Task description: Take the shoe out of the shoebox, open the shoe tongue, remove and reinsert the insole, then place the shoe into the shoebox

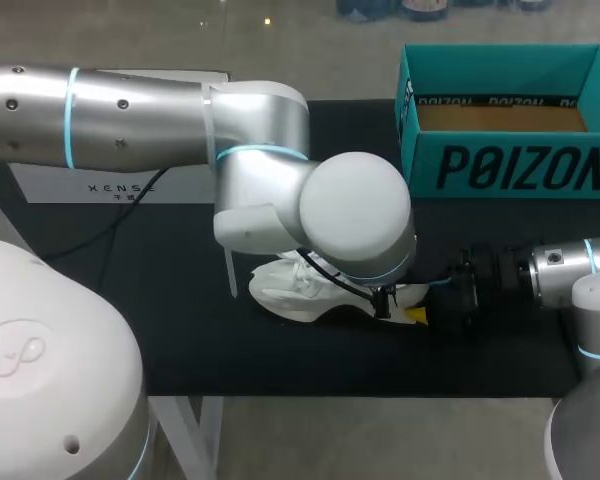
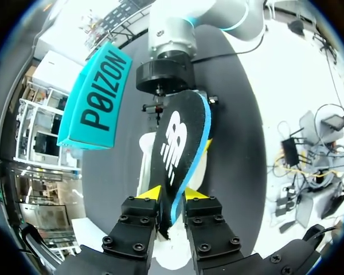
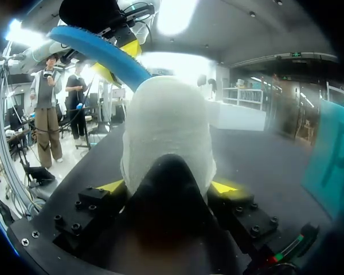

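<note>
White shoe (image 3: 166,120) being clamped by the right hand (image 3: 167,186).
The left hand (image 2: 173,193) is pinching the insole (image 2: 175,149) above the shoe.

shoe (image 1: 285,285) on table (image 1: 180,300), roughly mid, right under left arm's wrist. shoebox (image 1: 510,165) at back right, well apart from shoe, opening up. flat box (image 1: 120,185) at back left, behind left arm. right gripper (image 3: 167,186) in from right, one finger each side of shoe. left gripper (image 2: 172,195) above shoe, insole (image 2: 180,152) pinched between fingers, running over shoe toward right arm's wrist.
</note>
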Motion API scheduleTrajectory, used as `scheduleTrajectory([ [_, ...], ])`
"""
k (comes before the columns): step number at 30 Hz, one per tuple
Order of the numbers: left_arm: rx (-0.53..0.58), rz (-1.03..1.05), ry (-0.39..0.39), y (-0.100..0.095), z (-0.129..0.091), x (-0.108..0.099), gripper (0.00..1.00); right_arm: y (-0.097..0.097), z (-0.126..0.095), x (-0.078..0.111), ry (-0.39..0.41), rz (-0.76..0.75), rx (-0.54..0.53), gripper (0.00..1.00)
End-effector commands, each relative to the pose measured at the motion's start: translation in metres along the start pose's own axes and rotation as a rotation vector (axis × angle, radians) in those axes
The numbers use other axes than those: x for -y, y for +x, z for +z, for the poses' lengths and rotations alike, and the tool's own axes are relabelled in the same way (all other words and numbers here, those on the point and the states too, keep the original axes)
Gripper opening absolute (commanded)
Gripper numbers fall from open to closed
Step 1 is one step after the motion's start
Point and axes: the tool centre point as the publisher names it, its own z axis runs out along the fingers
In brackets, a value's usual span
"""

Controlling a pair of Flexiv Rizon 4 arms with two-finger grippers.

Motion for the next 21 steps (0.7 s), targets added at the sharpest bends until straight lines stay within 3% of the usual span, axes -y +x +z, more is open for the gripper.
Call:
scheduleTrajectory([
  [1,-0.001,-0.001,0.006,-0.001,0.004,0.000,0.21,0.000,0.003,0.002,0.004,0.001,0.000,0.00],
  [5,-0.004,0.000,0.010,-0.001,0.006,0.000,0.15,0.000,0.003,0.002,0.004,0.001,0.000,0.00],
  [8,-0.012,-0.004,0.009,-0.001,0.009,-0.001,0.00,0.000,0.003,0.002,0.004,0.001,0.000,0.00],
  [13,-0.021,-0.025,0.014,-0.002,0.010,-0.002,0.00,0.000,0.003,0.002,0.004,0.001,0.000,0.00],
  [21,-0.048,-0.080,0.070,-0.005,-0.017,0.015,0.00,0.000,0.003,0.002,0.004,0.001,0.000,0.00],
])
